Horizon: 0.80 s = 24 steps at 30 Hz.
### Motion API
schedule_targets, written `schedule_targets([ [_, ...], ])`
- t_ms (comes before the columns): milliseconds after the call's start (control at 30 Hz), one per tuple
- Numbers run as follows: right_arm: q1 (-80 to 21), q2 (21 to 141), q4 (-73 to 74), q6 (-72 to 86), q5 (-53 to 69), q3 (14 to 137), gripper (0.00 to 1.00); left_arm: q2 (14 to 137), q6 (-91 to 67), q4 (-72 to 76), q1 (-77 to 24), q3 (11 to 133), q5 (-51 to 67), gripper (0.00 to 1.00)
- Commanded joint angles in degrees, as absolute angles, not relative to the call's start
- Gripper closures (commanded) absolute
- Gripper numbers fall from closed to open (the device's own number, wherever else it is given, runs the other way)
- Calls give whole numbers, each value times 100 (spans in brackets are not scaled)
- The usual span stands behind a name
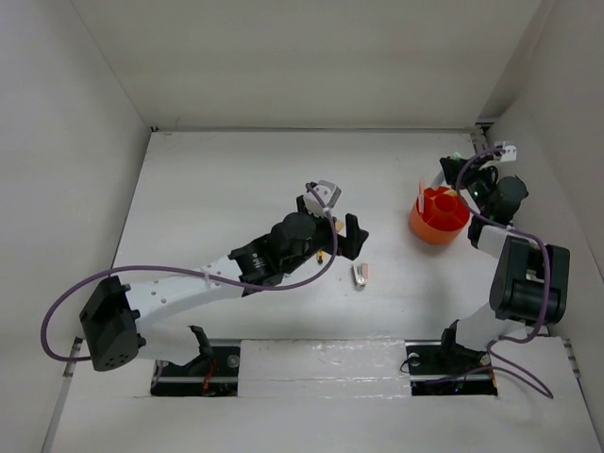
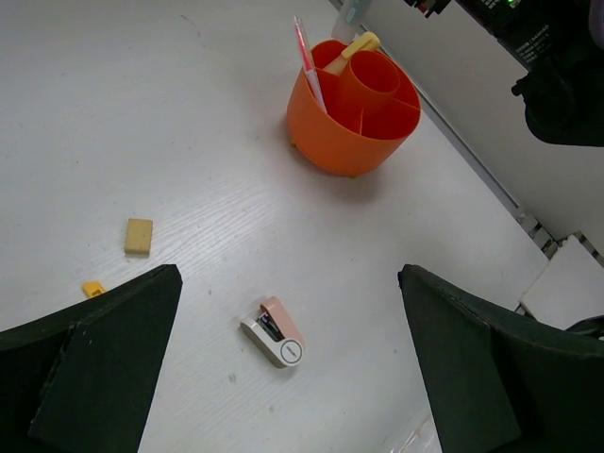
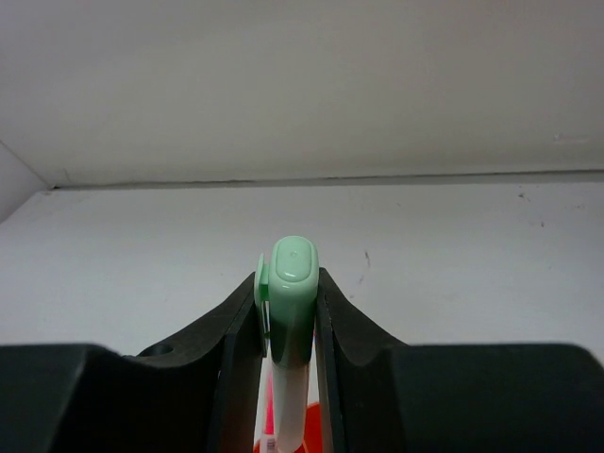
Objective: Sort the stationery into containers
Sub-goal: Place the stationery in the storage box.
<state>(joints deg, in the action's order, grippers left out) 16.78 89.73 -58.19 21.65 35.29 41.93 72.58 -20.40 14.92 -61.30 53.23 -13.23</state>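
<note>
Your right arm [image 1: 517, 269] bends over the orange tub [image 1: 427, 228] toward the tabletop's right edge; right gripper [image 3: 291, 316] narrow, pinching the upright pale green pen [image 3: 293, 283]; left gripper [image 2: 291, 279] wide, empty.

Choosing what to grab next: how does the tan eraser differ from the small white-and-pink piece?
The tan square eraser is one colour; the small white-and-pink piece is two-toned, longer, round-ended. The eraser lies near one finger of the open left gripper; the piece shows between its fingers. Both rest loose on the white table, outside the round orange plastic tub.
</note>
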Motion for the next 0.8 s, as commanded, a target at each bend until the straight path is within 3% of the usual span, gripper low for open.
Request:
schedule_targets([
  [0, 1740, 9035, -6390, 2013, 3480, 4044, 100, 7251, -1960, 1836, -6135, 5291, -1213, 1],
  [433, 1846, 9316, -6671, 2013, 3261, 3823, 100, 7251, -1907, 1942, -6240, 5186, -1099, 1],
  [667, 1898, 9369, -6724, 2065, 3261, 3771, 88, 7251, -1907, 1942, -6240, 5186, -1099, 1],
  [767, 1898, 9369, -6724, 2065, 3313, 3771, 75, 7251, -1907, 1942, -6240, 5186, -1099, 1],
])
